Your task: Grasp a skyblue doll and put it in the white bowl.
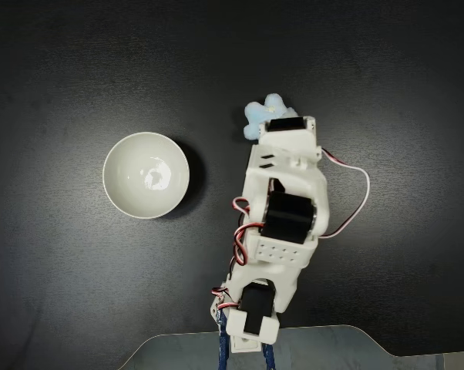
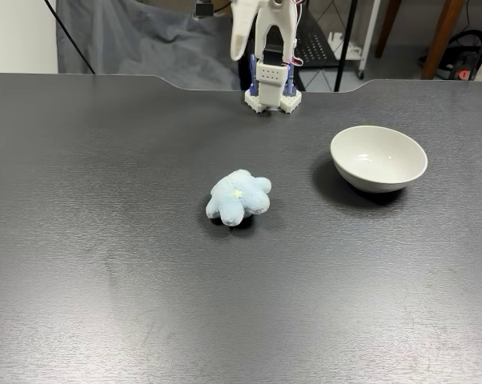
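- While the arm (image 1: 282, 223) reaches out over the dark table (image 2: 105, 264), the skyblue doll (image 2: 238, 197) lies flat on the tabletop, untouched as far as the lower fixed view shows (nothing stands beside it there).
- Doll position: in the top-down fixed view the doll (image 1: 264, 116) pokes out from under the far end of the arm, so the arm's head hangs directly above it. This placement reads as a descent lined up for a grasp.
- Bowl position: the white bowl (image 1: 146, 175) stands upright and empty, well apart from the doll, to the left of the arm in the top-down view and to the right of the doll in the lower view (image 2: 378, 158). Its open mouth faces up, which suits a drop from above.
- Tool state: the fingers are hidden beneath the arm's own body in the top-down view and only partly visible near the upper edge in the lower view, so whether they are spread or closed cannot be told.
- Base: the arm's mount (image 2: 272, 88) sits at the far edge of the table, leaving both items within the arm's forward sweep.
- Markings: no brand, label or legible writing appears on arm, bowl or table; the doll carries a small pale star-like mark on its upper face.
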`<control>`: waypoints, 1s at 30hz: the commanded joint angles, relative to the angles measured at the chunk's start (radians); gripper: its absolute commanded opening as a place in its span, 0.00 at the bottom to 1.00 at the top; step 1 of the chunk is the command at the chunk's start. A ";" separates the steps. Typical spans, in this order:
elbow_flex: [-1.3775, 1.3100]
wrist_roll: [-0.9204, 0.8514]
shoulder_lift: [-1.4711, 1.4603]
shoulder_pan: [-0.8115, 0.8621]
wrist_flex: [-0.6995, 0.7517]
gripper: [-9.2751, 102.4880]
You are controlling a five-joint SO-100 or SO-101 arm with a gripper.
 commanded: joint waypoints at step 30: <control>0.198 -0.262 -0.074 0.101 0.005 0.34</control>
